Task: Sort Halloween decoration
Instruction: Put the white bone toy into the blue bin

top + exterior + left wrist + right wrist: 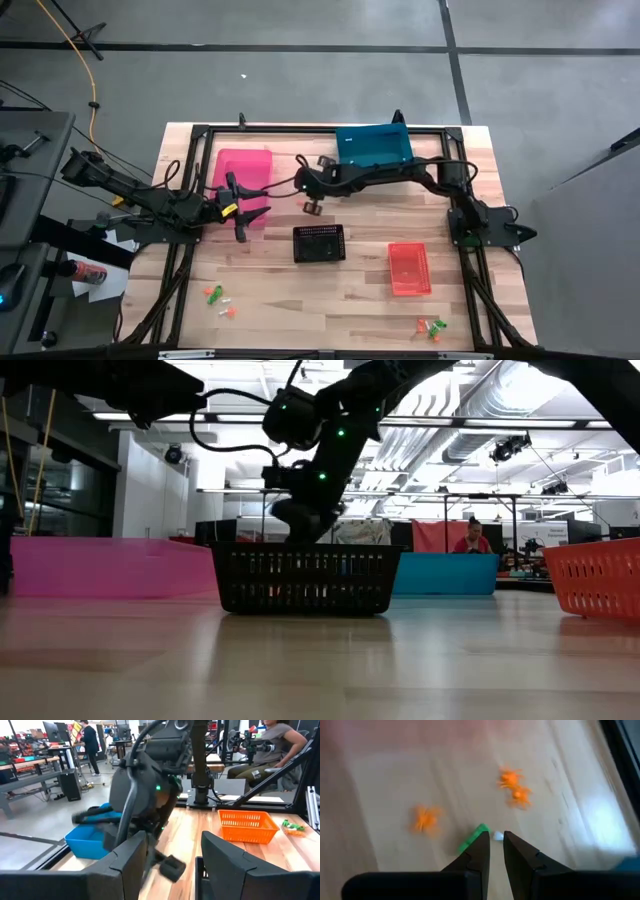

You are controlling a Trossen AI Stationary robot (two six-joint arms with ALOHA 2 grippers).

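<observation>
We see the left gripper (243, 212) hanging over the table (350, 300) at the near corner of the pink bin (243, 165). In its wrist view its two fingers (127, 865) are spread wide with nothing between them.

The right arm reaches across from its base to the middle of the table, so the right gripper (310, 200) sits between the pink bin and the blue bin (375, 145), just beyond the black basket (319, 243). Its fingers (520, 852) are drawn almost together, with only a thin slit between them. We cannot tell whether they pinch anything.

The Halloween decoration (215, 295) lies loose on the wood, some of it under the right gripper and the rest in two small clusters along the near edge. One is at the left, in front of the left arm. The other cluster (432, 326) is at the right, in front of the red bin (409, 268).

The right wrist view is blurred. It shows orange trinkets (510, 778) scattered on the boards, a green piece (479, 831) beside one fingertip and a white speck (498, 836) right at the tips
</observation>
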